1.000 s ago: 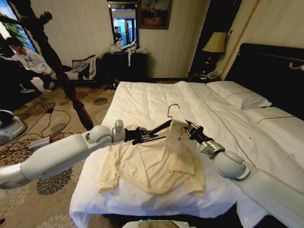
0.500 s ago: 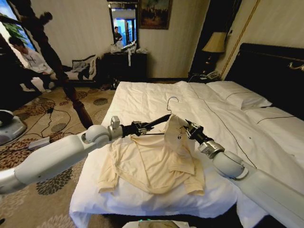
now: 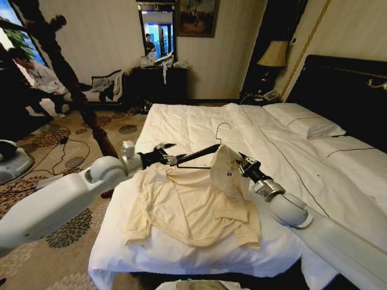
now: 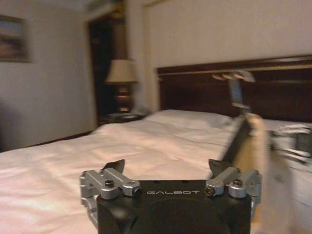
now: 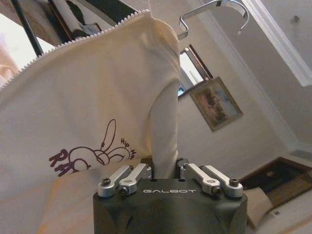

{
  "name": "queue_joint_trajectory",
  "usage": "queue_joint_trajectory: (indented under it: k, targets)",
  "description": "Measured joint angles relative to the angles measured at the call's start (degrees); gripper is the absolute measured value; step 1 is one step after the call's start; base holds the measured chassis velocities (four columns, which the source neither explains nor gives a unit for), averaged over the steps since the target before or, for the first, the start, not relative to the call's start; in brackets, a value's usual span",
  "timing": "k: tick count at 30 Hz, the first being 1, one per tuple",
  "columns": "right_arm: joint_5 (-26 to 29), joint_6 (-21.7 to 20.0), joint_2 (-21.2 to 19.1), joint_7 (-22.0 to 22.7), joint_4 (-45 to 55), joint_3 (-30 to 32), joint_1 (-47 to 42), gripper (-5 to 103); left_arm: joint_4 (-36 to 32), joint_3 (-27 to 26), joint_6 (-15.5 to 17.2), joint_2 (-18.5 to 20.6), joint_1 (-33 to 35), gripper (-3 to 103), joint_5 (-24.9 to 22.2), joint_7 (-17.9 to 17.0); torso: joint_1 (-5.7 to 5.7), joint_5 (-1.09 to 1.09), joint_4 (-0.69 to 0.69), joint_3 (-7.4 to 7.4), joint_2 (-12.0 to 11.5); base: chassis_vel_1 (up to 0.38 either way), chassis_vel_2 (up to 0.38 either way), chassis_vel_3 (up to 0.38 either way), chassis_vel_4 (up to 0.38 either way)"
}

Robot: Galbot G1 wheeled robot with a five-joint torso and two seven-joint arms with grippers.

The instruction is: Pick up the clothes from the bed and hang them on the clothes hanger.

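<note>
A cream long-sleeved top [image 3: 193, 208] lies spread on the white bed [image 3: 181, 124], one shoulder lifted over a black hanger [image 3: 196, 153]. The right gripper [image 3: 237, 167] pinches that fabric; the left gripper [image 3: 166, 154] has its jaws wide, beside the hanger's end

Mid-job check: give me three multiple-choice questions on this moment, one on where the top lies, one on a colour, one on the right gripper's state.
1. Where does most of the top lie?
A. on the bed, near its foot
B. on a pillow
C. on the carpet

2. What colour is the bar of the hanger?
A. white
B. black
C. red

3. What is the right gripper doing?
A. open over a pillow
B. shut on the hanger
C. shut on the top

Answers: 1 A, its body spreads on the duvet near the foot edge; 2 B, the bar shows black against the duvet; 3 C, cloth is pinched between its fingers in the right wrist view.
</note>
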Motion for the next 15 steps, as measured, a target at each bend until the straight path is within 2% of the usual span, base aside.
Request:
queue_joint_trajectory:
  k: [2,3,7,12,15]
  targets:
    - [-0.1,-0.2,0.1,0.4,-0.5,0.0,0.0,19,0.7,-5.3,0.3,0.1,5.5,100,-0.5,-0.8,0.0,-0.02,0.02,0.0,0.0,0.0,0.0,0.0,0.0]
    - [-0.1,-0.2,0.1,0.4,-0.5,0.0,0.0,19,0.7,-5.3,0.3,0.1,5.5,100,-0.5,-0.8,0.0,-0.02,0.02,0.0,0.0,0.0,0.0,0.0,0.0]
    - [-0.5,-1.1,0.8,1.5,-1.8,-0.1,0.7,19,3.0,-11.1,0.1,-0.7,13.0,100,-0.2,-2.0,0.0,-0.01,0.01,0.0,0.0,0.0,0.0,0.0,0.0]
    - [-1.0,-1.6,1.4,2.4,-2.6,-0.4,0.9,19,5.7,-12.1,-0.1,-2.5,15.6,100,0.3,-2.5,0.0,0.0,0.01,0.0,0.0,0.0,0.0,0.0,0.0]
    - [-1.0,-1.6,1.4,2.5,-2.4,-0.5,0.4,19,9.7,-11.5,0.3,-5.2,15.3,100,0.3,-3.4,0.0,-0.01,0.0,0.0,0.0,0.0,0.0,0.0,0.0]
